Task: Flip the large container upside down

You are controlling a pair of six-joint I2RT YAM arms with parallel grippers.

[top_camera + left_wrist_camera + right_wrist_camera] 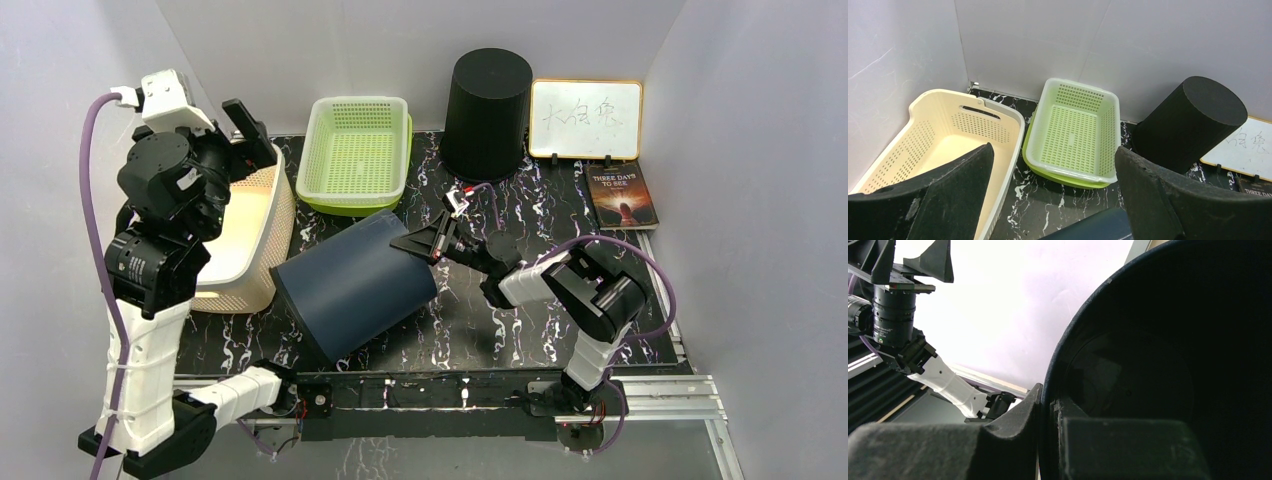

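Both right pads seemingly astride container

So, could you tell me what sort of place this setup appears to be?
Likely a robotics lab test cell: plain white walls enclose a marbled tabletop, with staged props like a green basket and book.

On my black marbled table, a cream slotted basket at my left, a pale green mesh tray nested in a brighter green one beside it, a black bin upside down at the back, a scribbled whiteboard next to it, a book lying flat just in front
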